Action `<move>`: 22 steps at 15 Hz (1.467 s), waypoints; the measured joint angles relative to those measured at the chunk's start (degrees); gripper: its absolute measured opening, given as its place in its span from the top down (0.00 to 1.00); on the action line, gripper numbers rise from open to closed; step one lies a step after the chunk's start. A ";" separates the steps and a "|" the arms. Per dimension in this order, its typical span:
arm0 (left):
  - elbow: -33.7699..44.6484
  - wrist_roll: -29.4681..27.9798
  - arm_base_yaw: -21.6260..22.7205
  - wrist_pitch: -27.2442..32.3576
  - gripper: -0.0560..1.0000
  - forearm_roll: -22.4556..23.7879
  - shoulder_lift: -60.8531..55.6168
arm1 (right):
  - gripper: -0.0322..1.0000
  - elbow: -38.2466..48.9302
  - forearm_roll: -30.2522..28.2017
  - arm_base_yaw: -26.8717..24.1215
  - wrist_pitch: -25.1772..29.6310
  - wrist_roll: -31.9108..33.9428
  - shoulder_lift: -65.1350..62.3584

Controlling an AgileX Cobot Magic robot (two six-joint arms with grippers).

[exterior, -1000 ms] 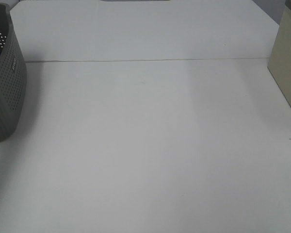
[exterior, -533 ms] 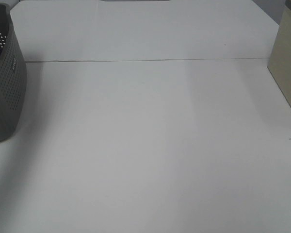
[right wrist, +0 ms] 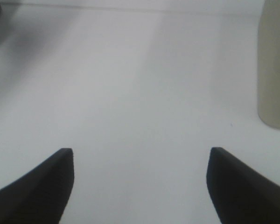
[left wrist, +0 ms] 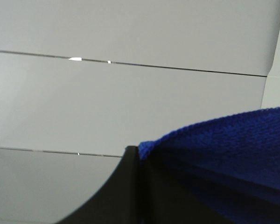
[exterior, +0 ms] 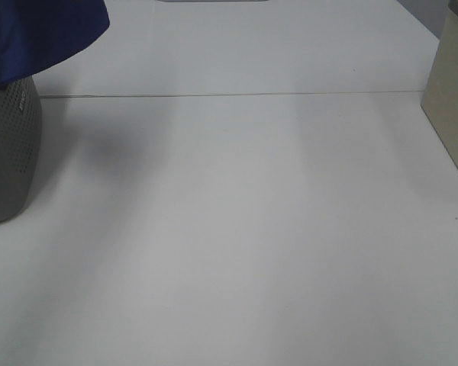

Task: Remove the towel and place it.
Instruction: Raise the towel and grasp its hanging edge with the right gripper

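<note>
The royal-blue towel [exterior: 42,34] hangs in the air at the far left of the exterior high view, over the top of the grey perforated basket [exterior: 11,152] and hiding its rim. In the left wrist view the towel [left wrist: 233,154] lies bunched against the dark finger [left wrist: 126,191] of my left gripper [left wrist: 144,161], which is shut on it; the other finger shows dark in front of the cloth. My right gripper [right wrist: 140,186] is open and empty, its fingers wide apart above the bare white table [right wrist: 130,84]. Neither gripper shows in the exterior high view.
A beige box [exterior: 452,99] stands at the table's right edge and also shows in the right wrist view [right wrist: 273,70]. A thin seam [exterior: 229,95] crosses the white table towards the back.
The blue towel has risen into view above the basket at the top left and now casts a shadow on the table beside it. The basket has stayed in place.
</note>
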 joint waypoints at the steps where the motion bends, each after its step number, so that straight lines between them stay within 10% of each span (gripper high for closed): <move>1: 0.00 1.66 -2.01 -0.17 0.95 0.86 0.00 | 0.23 0.00 4.81 0.00 -6.30 -4.41 3.78; 5: 0.00 6.30 -6.36 -0.69 0.95 2.29 0.00 | 0.23 -0.11 31.91 0.00 -19.02 -34.49 20.17; 6: 0.00 7.62 -8.02 -1.95 0.95 2.29 0.00 | 0.23 -0.11 51.68 0.00 -18.56 -58.84 30.88; 9: 0.00 7.85 -11.75 -4.35 0.95 2.29 -0.11 | 0.23 -2.01 76.09 0.00 -10.37 -88.81 46.47; 16: 0.00 7.85 -18.45 -5.67 0.95 1.89 -0.17 | 0.23 -24.24 82.96 0.11 12.49 -101.36 78.32; 22: 0.00 7.85 -19.42 -5.84 0.95 1.72 -0.23 | 0.23 -41.88 81.07 8.88 11.80 -99.01 92.48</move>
